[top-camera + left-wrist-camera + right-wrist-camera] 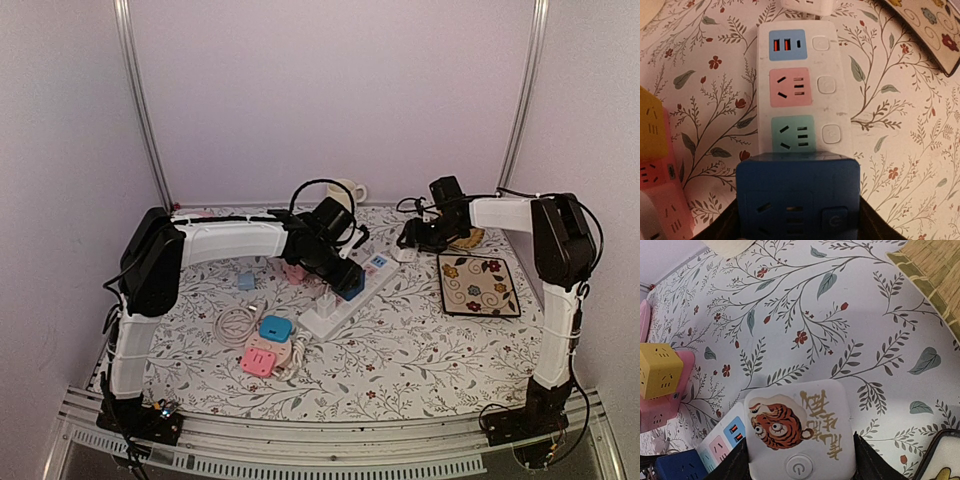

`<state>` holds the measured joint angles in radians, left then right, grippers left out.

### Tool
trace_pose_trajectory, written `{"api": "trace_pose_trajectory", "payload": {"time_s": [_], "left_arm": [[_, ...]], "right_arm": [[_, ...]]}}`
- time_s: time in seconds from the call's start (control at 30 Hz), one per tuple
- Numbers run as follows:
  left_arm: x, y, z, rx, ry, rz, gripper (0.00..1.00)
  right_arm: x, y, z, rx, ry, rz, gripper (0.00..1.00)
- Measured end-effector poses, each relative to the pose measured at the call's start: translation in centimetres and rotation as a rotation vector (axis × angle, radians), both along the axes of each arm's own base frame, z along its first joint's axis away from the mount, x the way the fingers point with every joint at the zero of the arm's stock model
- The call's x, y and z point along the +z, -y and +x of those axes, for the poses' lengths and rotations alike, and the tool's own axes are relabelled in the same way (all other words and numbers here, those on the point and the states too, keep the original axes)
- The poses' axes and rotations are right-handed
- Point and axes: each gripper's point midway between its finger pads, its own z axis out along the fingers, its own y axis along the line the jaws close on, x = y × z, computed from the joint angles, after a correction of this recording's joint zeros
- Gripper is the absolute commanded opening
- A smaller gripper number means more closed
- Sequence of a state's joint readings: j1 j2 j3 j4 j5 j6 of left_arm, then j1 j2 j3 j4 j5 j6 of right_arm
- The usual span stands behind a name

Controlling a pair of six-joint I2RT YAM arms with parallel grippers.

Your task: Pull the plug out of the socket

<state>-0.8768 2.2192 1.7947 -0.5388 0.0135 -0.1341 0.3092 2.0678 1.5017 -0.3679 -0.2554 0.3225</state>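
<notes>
A white power strip with blue, pink and green socket faces lies mid-table. A dark blue cube plug sits over its middle. My left gripper is shut on the cube's sides. I cannot tell whether the cube is still seated. At the strip's far end, my right gripper is shut on a white cube with a tiger picture and a power button. The strip and blue cube show at the lower left of the right wrist view.
A pink socket cube, a light blue one and a coiled white cable lie front left. A flowered square tile lies at the right, a woven mat behind it. A yellow cube rests on pink blocks.
</notes>
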Motion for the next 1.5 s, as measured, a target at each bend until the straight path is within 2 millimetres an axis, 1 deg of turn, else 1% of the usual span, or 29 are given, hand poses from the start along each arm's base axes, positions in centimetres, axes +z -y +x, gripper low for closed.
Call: {"api": "trace_pose_trajectory", "payload": {"time_s": [0.13,0.27,0.5,0.77,0.9,1.13,1.27,1.33,1.4,1.5], "left_arm": [[0.0,0.0,0.0,0.0,0.0,0.001,0.45],[0.0,0.0,0.0,0.0,0.0,0.001,0.45],[0.0,0.0,0.0,-0.001,0.001,0.002,0.45],[0.0,0.0,0.0,-0.001,0.002,0.003,0.45],[0.0,0.0,0.0,0.0,0.001,0.004,0.45],[0.0,0.2,0.0,0.0,-0.005,0.02,0.45],[0.0,1.1,0.0,-0.01,-0.002,0.015,0.45],[0.0,1.7,0.0,-0.017,0.002,0.01,0.45],[0.0,2.2,-0.1,-0.022,0.003,0.005,0.45],[0.1,2.6,0.0,-0.025,0.003,0.005,0.45]], "right_arm": [[0.2,0.2,0.0,-0.009,-0.012,0.01,0.75],[0.7,0.5,0.5,-0.021,-0.005,0.015,0.82],[1.4,1.1,1.2,-0.032,0.017,-0.004,0.85],[1.5,1.0,1.0,-0.019,0.015,-0.016,0.85],[1.4,-0.2,0.4,0.026,0.019,-0.027,0.86],[1.2,-4.9,-1.9,0.17,0.041,-0.052,0.87],[0.1,-6.7,-3.8,0.244,0.03,-0.076,0.87],[-0.5,-6.7,-4.4,0.257,0.018,-0.087,0.87],[-1.4,-6.4,-4.9,0.26,0.004,-0.098,0.87],[-1.4,-6.0,-4.7,0.253,0.014,-0.104,0.87]]}}
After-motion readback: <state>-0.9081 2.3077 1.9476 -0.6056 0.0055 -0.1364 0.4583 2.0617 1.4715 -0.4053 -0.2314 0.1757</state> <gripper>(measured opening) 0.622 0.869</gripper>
